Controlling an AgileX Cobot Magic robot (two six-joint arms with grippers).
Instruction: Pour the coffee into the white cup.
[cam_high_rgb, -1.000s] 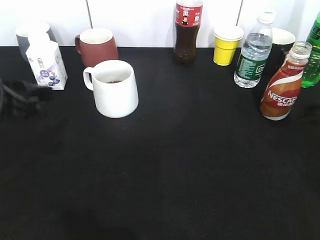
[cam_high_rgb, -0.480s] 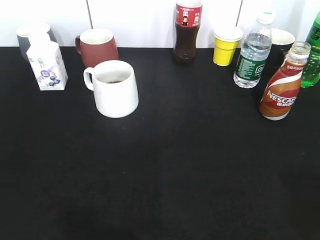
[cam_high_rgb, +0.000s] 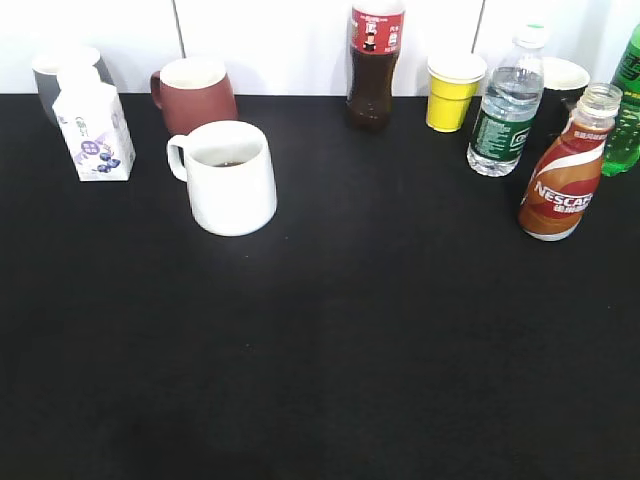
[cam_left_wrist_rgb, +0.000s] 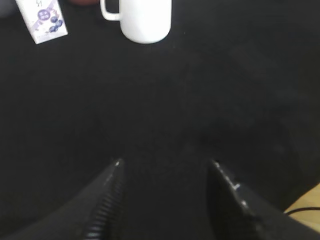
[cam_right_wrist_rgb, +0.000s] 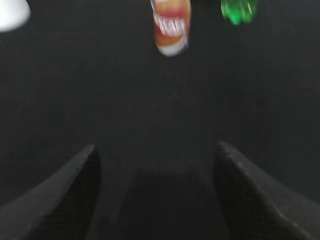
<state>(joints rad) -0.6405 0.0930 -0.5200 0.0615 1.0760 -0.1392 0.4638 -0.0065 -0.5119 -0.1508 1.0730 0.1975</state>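
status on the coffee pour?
Left gripper, right gripper: open, empty. Coffee bottle upright, uncapped, ungrasped. White cup holds dark liquid. Path clear.

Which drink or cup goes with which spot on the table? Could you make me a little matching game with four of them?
Things:
1. coffee bottle
2. white cup
3. yellow paper cup
4. small milk carton

Places:
a. far left, beside the grey cup
b. back row, right of the cola bottle
c. right edge, uncapped, standing upright
d. just in front of the dark red mug

Pairs: 1-c, 2-d, 3-b, 4-a
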